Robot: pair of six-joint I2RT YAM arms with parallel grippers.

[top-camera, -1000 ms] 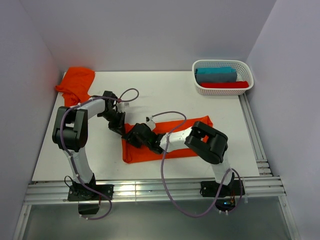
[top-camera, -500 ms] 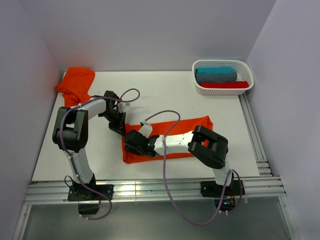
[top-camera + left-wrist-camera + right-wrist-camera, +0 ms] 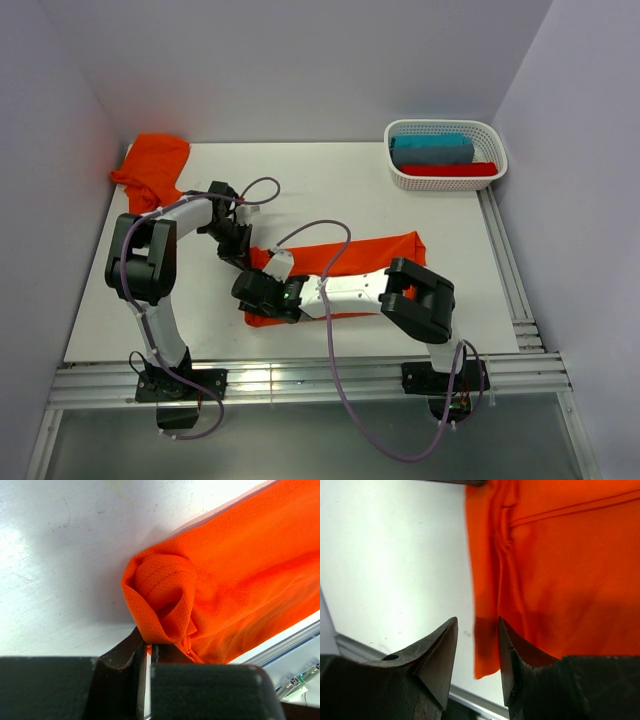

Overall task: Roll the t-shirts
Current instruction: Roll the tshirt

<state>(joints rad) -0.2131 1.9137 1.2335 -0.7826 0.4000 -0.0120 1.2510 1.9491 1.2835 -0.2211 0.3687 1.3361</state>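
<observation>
- Your right gripper [image 3: 476, 630] is nearest, at the near left corner of the folded t-shirt [image 3: 385, 250]. Its jaws stand partly apart with the cloth's left edge just ahead of the gap, and they grip nothing.
- The shirt lies as a strip on the table [image 3: 330, 190], long axis left to right, stretching rightward from both grippers. A roll would likely start at this left end.
- Your left gripper [image 3: 150, 649] pinches the far left corner, jaws almost closed on a curled fold.
- The second t-shirt [image 3: 152, 165] lies heaped far left, and the basket [image 3: 445, 182] sits far right.
</observation>
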